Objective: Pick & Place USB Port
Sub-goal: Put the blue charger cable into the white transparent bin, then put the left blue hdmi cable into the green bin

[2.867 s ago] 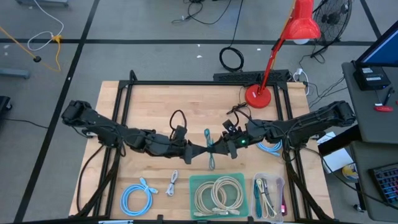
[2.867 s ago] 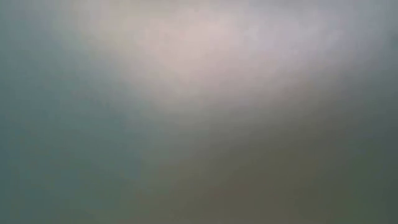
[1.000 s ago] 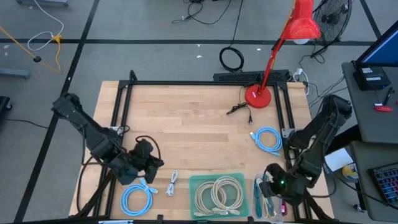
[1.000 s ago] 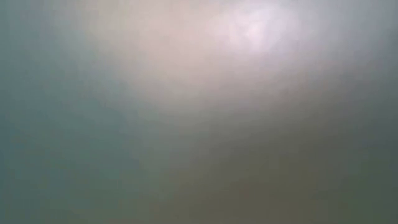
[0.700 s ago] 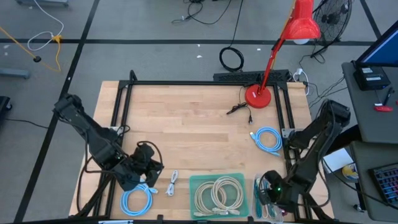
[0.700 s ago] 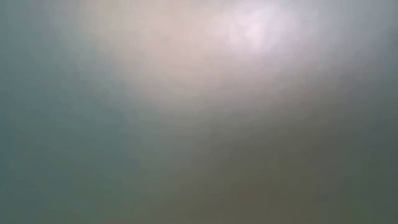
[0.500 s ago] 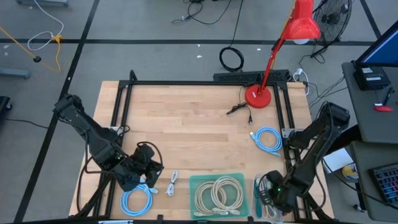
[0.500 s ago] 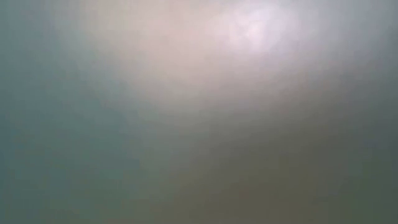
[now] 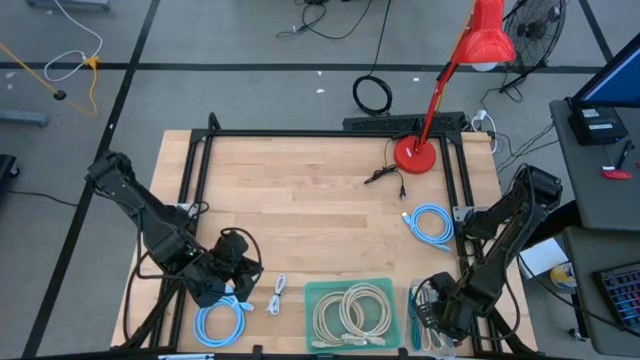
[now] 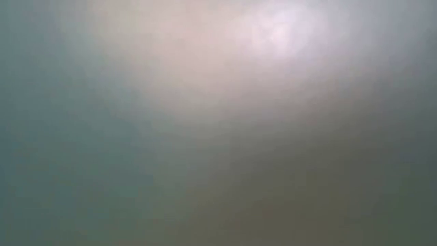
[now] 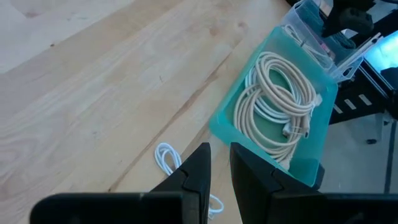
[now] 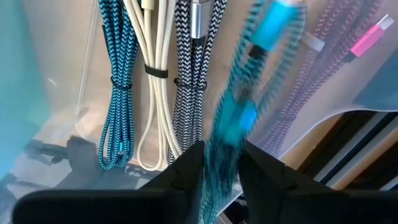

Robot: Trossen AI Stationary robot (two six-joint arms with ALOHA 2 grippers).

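Left gripper hovers well above the wooden table, its fingers a narrow gap apart with nothing between them. It sits where it was half a second ago. A light-blue coil lies just beside it, a thin white cable just ahead, and the green tray of cream cables beyond.

The right gripper has eased slightly deeper over the clear bin since a second ago. The teal braided USB cable hangs blurred right at its tip, above the bundled cables; whether it is gripped cannot be told.
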